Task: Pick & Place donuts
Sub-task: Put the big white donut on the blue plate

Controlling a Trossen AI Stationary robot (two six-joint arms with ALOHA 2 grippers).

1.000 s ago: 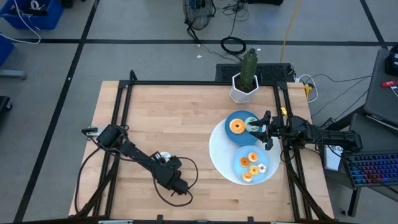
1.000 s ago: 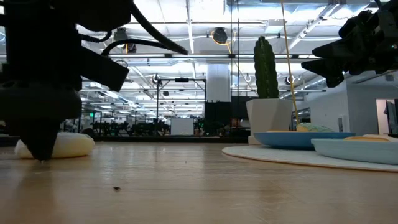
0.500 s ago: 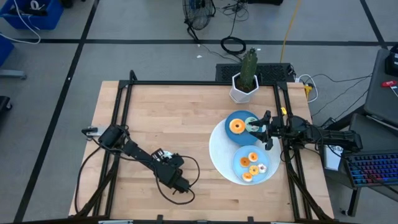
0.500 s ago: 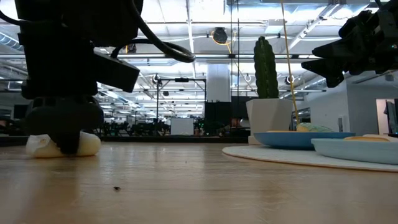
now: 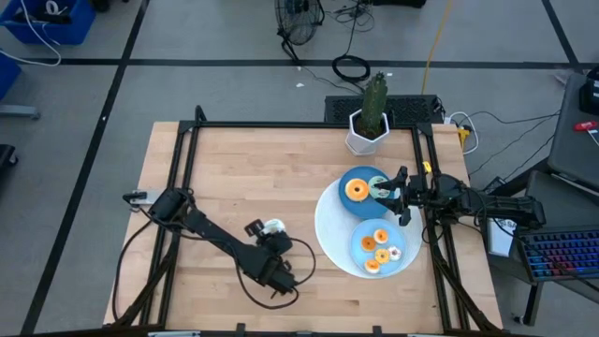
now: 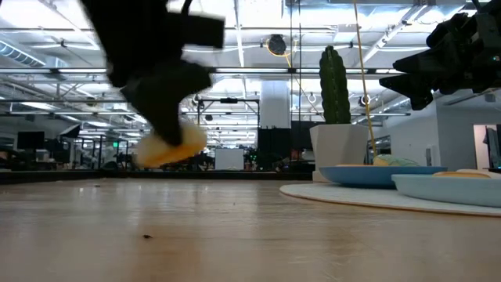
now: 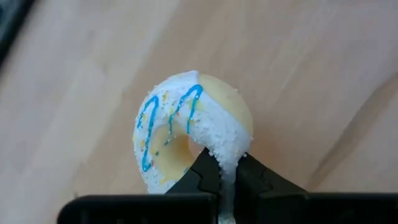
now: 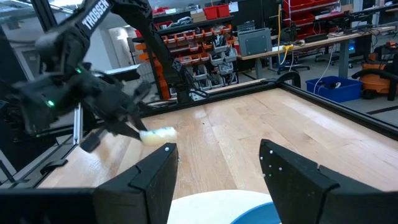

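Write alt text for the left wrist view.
The left gripper is shut on the rim of a white-iced donut with blue drizzle lines, seen from close up. Behind it is the light wooden table.

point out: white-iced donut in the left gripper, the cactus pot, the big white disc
white-iced donut (image 7: 186, 134): left wrist view, on the icing of its ring, above the pinching fingers.
cactus pot (image 5: 366, 137): high view, on the white pot's wall.
big white disc (image 5: 329, 229): high view, on its bare left part beside the plates.
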